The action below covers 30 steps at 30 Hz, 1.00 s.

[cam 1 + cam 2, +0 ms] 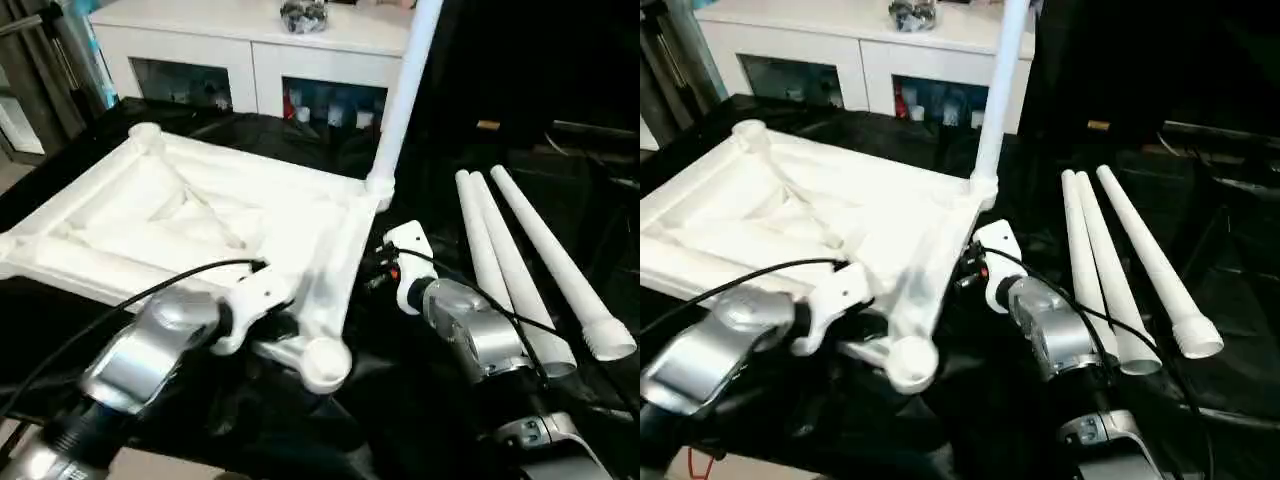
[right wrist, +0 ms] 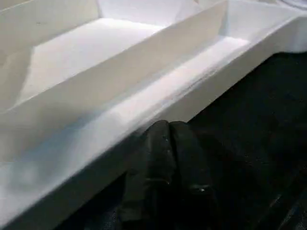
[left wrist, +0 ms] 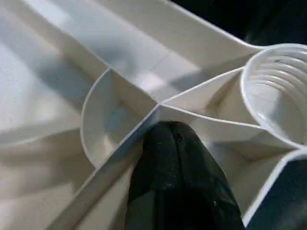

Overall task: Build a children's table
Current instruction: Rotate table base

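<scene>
The tabletop [image 1: 200, 215] lies ribbed side up on the black-covered desk [image 1: 400, 400], one leg [image 1: 405, 90] already upright in its far right corner socket. We see three loose legs [image 1: 530, 275] lying right of it, long axes running near-to-far, nearest our right gripper [image 2: 165, 158], fingers pressed together beside the rim. Our left gripper [image 3: 177, 163], also closed, rests on ribs beside the near corner socket [image 1: 325, 362].

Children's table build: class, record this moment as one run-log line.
tabletop: upside down | legs: one socketed upright, three loose alongside | left gripper: shut at rib | right gripper: shut by edge
</scene>
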Available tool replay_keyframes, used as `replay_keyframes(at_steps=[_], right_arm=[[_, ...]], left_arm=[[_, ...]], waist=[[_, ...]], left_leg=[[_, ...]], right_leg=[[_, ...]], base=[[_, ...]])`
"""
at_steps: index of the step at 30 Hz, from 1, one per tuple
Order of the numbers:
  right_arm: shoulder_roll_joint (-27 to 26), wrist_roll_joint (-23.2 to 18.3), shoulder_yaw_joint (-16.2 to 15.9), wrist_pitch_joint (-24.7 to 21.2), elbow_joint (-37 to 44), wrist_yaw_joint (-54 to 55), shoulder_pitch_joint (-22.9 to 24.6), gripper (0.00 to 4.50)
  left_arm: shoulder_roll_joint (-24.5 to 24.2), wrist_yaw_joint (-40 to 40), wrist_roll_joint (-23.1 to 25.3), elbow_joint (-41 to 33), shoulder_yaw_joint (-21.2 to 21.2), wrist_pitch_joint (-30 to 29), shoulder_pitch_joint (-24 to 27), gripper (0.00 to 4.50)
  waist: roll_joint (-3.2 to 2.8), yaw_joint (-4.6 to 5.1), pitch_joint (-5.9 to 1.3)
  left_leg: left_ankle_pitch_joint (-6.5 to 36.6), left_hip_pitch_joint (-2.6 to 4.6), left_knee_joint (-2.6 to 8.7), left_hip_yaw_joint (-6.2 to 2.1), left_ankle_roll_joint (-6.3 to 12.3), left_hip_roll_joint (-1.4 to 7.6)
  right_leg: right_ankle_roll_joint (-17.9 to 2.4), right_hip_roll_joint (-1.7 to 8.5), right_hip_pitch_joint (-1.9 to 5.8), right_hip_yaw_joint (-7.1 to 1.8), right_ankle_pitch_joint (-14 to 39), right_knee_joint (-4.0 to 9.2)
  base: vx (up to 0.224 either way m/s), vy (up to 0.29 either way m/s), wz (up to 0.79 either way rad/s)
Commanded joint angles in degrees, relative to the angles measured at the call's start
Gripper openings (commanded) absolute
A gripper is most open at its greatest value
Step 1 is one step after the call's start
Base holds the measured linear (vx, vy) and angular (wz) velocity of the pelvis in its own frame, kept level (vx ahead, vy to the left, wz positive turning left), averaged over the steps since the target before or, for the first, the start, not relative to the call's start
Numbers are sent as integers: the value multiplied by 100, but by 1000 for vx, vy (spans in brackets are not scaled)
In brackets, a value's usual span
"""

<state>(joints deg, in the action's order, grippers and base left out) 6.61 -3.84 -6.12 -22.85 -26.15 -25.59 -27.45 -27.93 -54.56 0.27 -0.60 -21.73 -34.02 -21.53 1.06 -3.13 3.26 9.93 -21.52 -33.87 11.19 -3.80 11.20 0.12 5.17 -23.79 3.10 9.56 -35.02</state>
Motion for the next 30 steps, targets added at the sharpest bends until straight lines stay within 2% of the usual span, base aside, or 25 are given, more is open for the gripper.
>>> replay_keyframes(at_steps=[1,4,6,7,8,9,10,11,12,13,14,16,17,18,19,20,21,22,24,25,26,28,29,30], right_arm=[[-48,-26,-91,58,23,-141,-118,1],[-51,-37,-107,16,110,-179,-77,1],[-59,-53,-113,4,148,-200,-56,1],[-56,-57,-109,-1,175,-195,-49,1],[-53,-58,-103,-3,185,-190,-48,1],[-44,-43,-85,23,195,-145,-51,1],[-38,-31,-65,35,196,-99,-58,1],[-11,-1,111,69,220,194,-113,1],[10,-5,177,64,254,272,-130,1],[96,-21,323,-65,456,407,-144,1],[158,-13,402,-195,631,498,-139,1],[244,-105,565,-637,945,548,-151,1],[283,-157,675,-945,1156,606,-160,0],[309,-200,745,-1108,1279,623,-158,0],[322,-231,777,-1190,1341,616,-156,0],[384,-281,880,-1533,1605,647,-147,18],[421,-280,969,-1827,1830,733,-143,28],[446,-284,1049,-2065,2020,859,-136,35],[486,-210,1225,-2598,2404,1174,-118,39],[484,-200,1254,-2677,2452,1211,-115,50],[479,-172,1356,-2963,2618,1333,-105,57],[504,-162,1413,-3170,2704,1379,-110,72],[506,-169,1530,-3480,2808,1443,-126,76],[501,-178,1569,-3566,2840,1462,-131,93]], left_arm=[[208,143,30,163,-99,269,-252,0],[422,282,46,399,-100,350,-433,0],[531,380,63,501,-92,378,-504,0],[624,505,104,614,-66,436,-559,0],[660,559,126,666,-55,475,-581,0],[689,642,157,718,-33,496,-598,0],[695,668,169,738,-25,507,-603,0],[683,750,195,778,28,536,-598,0],[659,747,190,754,47,537,-581,0],[570,721,147,606,141,552,-491,0],[505,707,98,441,227,534,-411,0],[410,683,-38,139,408,473,-269,0],[370,658,-168,-74,561,378,-185,20],[345,628,-247,-186,631,336,-138,20],[330,607,-286,-245,662,299,-116,33],[245,517,-418,-504,767,181,-10,41],[188,451,-552,-730,880,76,87,44],[176,440,-673,-917,993,-18,171,66],[330,578,-940,-1244,1261,-88,292,78],[373,620,-978,-1277,1301,-100,300,87],[525,773,-1102,-1388,1434,-149,323,94],[607,869,-1130,-1442,1459,-172,322,112],[661,927,-1158,-1535,1455,-240,340,123],[670,939,-1165,-1566,1452,-260,348,132]], waist=[[-26,4,-389],[-58,-4,-402],[-36,5,-401],[-62,1,-405],[-47,8,-407],[-68,12,-410],[-57,13,-410],[-96,9,-410],[-75,11,-410],[-70,15,-410],[-90,13,-412],[-58,12,-410],[-80,9,-402],[-30,19,-399],[-53,4,-401],[-53,9,-393],[-31,-1,-392],[-2,8,-385],[-16,7,-381],[32,20,-370],[10,6,-371],[45,-17,-362],[74,-8,-357],[62,-11,-358]], left_leg=[[1331,75,423,-83,-139,135],[1278,84,408,-80,-135,134],[1279,75,405,-78,-109,132],[1274,78,402,-83,-109,131],[1275,78,399,-80,-100,135],[1267,77,396,-81,-102,136],[1265,73,396,-82,-98,134],[1261,80,396,-86,-102,133],[1278,91,395,-81,-118,137],[1292,90,396,-80,-107,135],[1297,88,397,-83,-119,137],[1198,79,403,-86,-95,149],[1184,99,395,-77,-80,141],[1157,95,400,-70,-74,143],[1146,100,394,-73,-76,142],[1200,103,395,-67,-82,137],[1161,100,400,-74,-83,144],[1150,95,407,-67,-81,146],[1160,106,399,-58,-125,134],[1152,97,404,-51,-134,134],[1144,108,399,-47,-164,131],[1226,117,403,-49,-187,130],[1311,107,411,-54,-211,129],[1331,104,417,-64,-238,126]], right_leg=[[-974,225,266,-228,1433,410],[-1009,224,271,-227,1309,399],[-1034,224,280,-222,1296,401],[-1041,227,283,-222,1290,398],[-1049,225,285,-221,1264,404],[-1065,220,288,-220,1202,402],[-1071,220,294,-217,1190,399],[-1077,222,289,-219,1196,398],[-1081,219,285,-218,1204,404],[-1091,216,282,-217,1220,404],[-1085,214,291,-215,1212,404],[-1074,203,311,-215,1100,374],[-1078,188,288,-215,1098,373],[-1072,181,301,-214,1100,370],[-1074,187,290,-214,1122,356],[-1039,187,279,-216,1245,373],[-1023,198,285,-216,1295,365],[-1011,190,285,-217,1308,368],[-927,185,253,-222,1465,382],[-902,175,257,-223,1495,393],[-859,176,247,-229,1546,391],[-767,177,228,-228,1736,418],[-677,173,223,-225,1861,433],[-602,179,231,-225,1921,430]], base=[[0,0,0],[0,0,0],[0,0,0],[0,0,0],[0,0,0],[0,0,0],[0,0,0],[0,0,0],[0,0,0],[0,0,0],[0,0,0],[0,0,0],[0,0,0],[0,0,0],[0,0,0],[0,0,0],[0,0,0],[0,0,0],[0,0,0],[0,0,0],[0,0,0],[0,0,0],[0,0,0],[0,0,0]])
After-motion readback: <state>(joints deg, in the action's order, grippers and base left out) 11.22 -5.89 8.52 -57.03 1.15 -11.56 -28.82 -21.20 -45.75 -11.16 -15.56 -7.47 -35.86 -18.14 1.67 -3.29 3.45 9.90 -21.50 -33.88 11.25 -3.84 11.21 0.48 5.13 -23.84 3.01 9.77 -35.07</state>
